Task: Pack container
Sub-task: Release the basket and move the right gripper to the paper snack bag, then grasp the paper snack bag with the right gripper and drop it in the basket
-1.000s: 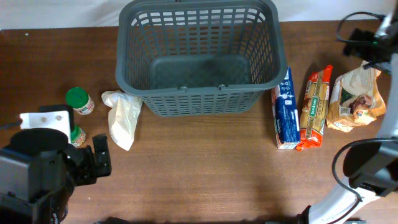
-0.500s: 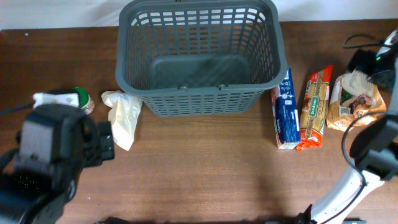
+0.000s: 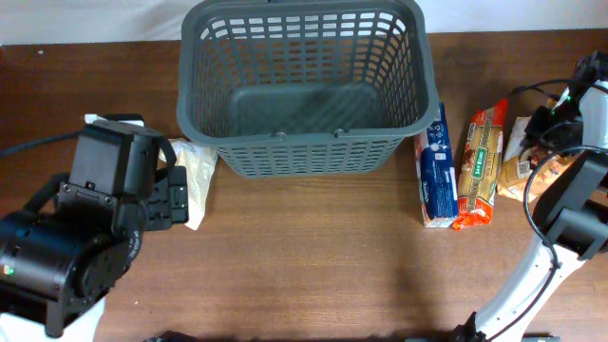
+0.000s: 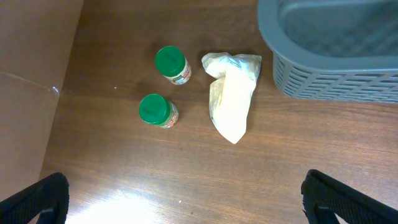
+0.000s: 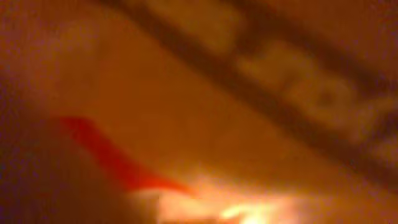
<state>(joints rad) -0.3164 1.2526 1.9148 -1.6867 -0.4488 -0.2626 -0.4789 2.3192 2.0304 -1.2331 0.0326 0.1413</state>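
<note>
Left gripper [image 4: 193,204] spread wide above white bag [image 4: 231,99], left of container [image 3: 304,19]; centre before closing. Right gripper [image 3: 543,128] at tan bag [image 3: 534,171]: closing.

container [image 3: 304,152]: matt grey plastic, slotted | bench [image 3: 313,256]: brown wood grain, faint sheen | jar lid [image 4: 170,59]: smooth green plastic | bag [image 4: 231,99]: crinkled pale film | pasta packet [image 3: 480,161]: glossy printed film
</note>
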